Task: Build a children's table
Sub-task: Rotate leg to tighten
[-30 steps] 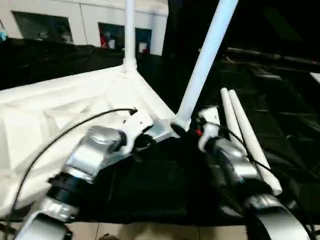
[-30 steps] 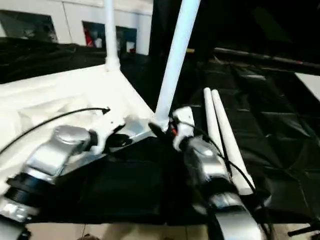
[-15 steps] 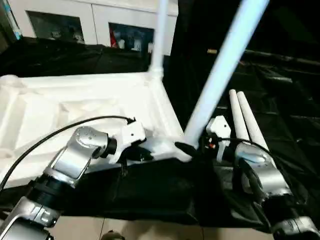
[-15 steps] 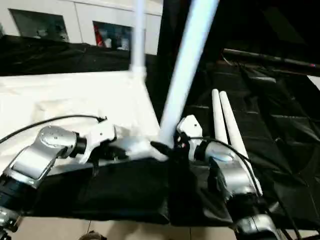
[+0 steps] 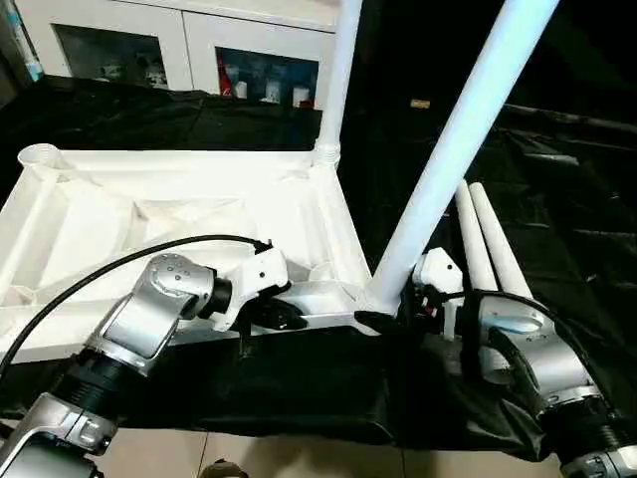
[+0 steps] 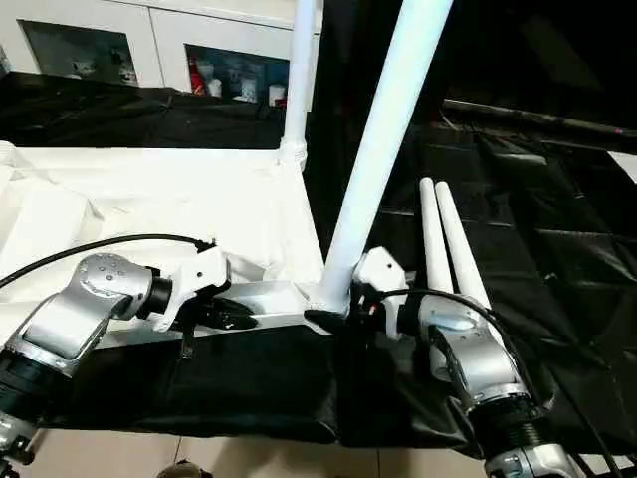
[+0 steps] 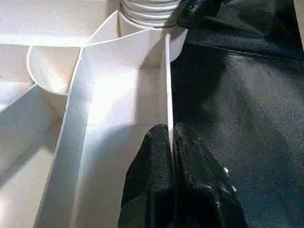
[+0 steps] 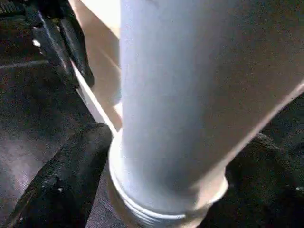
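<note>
Children's table (image 5: 189,214) lay upside down on the black-draped surface (image 5: 557,199), ribbed underside up, near edge toward the robot. Two legs already stood in their sockets: a far leg (image 5: 338,70), upright, and a near corner leg (image 5: 448,169), leaning away to the right with its long axis running up and out of view. Two loose legs (image 5: 488,249) lay side by side on the cloth just right of that corner, long axes pointing away from the robot. Left hand (image 7: 170,156) was pinched shut on the thin rim wall of the table's near edge, a little left of the corner socket (image 7: 152,12) — a steadying hold, by the look of it. Right hand (image 8: 166,190) stood spread wide around the base of the near corner leg, one finger (image 8: 66,175) on each side of the threaded collar; firm clamping could not be confirmed. Right hand was the nearer to that leg and to the loose pair, so seating or twisting the leg would probably fall to it. No brands, labels or legible writing were seen on the parts.
</note>
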You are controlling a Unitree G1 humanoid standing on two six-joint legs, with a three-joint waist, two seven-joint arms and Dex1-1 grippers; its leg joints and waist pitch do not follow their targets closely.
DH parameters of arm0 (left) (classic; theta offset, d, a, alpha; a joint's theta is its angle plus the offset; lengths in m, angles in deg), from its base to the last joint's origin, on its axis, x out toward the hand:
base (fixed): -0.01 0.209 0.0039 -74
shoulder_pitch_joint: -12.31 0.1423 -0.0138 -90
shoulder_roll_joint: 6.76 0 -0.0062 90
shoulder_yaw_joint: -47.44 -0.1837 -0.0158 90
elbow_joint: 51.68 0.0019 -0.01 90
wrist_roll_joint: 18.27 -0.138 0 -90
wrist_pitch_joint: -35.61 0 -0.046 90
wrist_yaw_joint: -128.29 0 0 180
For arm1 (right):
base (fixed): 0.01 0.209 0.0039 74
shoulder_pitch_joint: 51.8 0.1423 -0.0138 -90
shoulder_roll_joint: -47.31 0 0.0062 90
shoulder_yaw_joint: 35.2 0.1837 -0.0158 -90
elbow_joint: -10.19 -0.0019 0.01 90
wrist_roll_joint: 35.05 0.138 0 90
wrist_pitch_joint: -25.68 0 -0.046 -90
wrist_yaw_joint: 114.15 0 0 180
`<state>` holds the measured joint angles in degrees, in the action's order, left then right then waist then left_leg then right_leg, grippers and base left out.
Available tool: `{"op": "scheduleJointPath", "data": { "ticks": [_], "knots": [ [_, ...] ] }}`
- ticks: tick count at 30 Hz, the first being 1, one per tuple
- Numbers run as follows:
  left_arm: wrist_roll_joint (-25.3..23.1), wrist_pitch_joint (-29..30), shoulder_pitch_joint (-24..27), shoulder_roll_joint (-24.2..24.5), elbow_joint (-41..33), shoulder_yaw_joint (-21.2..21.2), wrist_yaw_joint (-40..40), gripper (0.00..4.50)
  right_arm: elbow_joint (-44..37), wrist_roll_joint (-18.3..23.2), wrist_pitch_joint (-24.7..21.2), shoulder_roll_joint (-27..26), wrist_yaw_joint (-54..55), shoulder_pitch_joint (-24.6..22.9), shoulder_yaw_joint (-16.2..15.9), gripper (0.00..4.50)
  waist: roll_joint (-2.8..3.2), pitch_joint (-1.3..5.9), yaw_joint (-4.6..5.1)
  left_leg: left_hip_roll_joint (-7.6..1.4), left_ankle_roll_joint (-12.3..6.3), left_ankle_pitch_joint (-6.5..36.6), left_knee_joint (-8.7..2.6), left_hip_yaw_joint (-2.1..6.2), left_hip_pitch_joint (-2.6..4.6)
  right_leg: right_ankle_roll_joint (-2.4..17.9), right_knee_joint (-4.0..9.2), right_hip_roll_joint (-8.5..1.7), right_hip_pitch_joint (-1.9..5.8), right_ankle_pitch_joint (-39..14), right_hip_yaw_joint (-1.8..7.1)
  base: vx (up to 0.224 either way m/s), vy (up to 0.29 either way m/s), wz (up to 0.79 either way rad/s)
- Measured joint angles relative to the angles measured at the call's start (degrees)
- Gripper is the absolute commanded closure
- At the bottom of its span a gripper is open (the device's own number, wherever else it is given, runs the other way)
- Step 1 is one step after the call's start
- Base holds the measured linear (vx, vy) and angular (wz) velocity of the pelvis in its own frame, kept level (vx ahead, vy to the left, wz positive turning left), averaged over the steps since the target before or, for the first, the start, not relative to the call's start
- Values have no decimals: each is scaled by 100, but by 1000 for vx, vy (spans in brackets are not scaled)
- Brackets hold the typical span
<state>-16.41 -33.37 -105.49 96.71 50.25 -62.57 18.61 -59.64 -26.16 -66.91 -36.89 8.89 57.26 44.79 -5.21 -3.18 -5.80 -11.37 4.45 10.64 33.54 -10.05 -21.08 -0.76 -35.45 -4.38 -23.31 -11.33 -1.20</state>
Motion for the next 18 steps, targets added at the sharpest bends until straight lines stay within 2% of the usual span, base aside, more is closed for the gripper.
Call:
{"op": "scheduleJointPath", "data": {
  "ticks": [2,9,13,18],
  "knots": [
    [0,-19,0,9,21,2,0,450,78,4,2,-49,42,29,3,71,-1,0,7,-1,0,0,6,0,2,0,-10,0,0,0,1,0,0,0],
    [0,-25,0,39,37,19,-2,450,148,8,7,-115,20,61,0,144,-2,1,26,-4,1,0,23,1,4,0,-32,0,0,0,1,0,0,0],
    [-2,-14,0,44,55,12,-16,450,247,26,46,-197,54,61,10,167,-5,3,51,-5,1,0,31,2,5,0,-40,0,0,0,2,0,0,0],
    [-232,262,-175,-449,374,129,-933,450,842,-29,51,-920,1561,243,411,173,-14,12,76,-6,28,-18,35,2,27,24,-49,0,13,15,7,0,0,0]
  ]
}}
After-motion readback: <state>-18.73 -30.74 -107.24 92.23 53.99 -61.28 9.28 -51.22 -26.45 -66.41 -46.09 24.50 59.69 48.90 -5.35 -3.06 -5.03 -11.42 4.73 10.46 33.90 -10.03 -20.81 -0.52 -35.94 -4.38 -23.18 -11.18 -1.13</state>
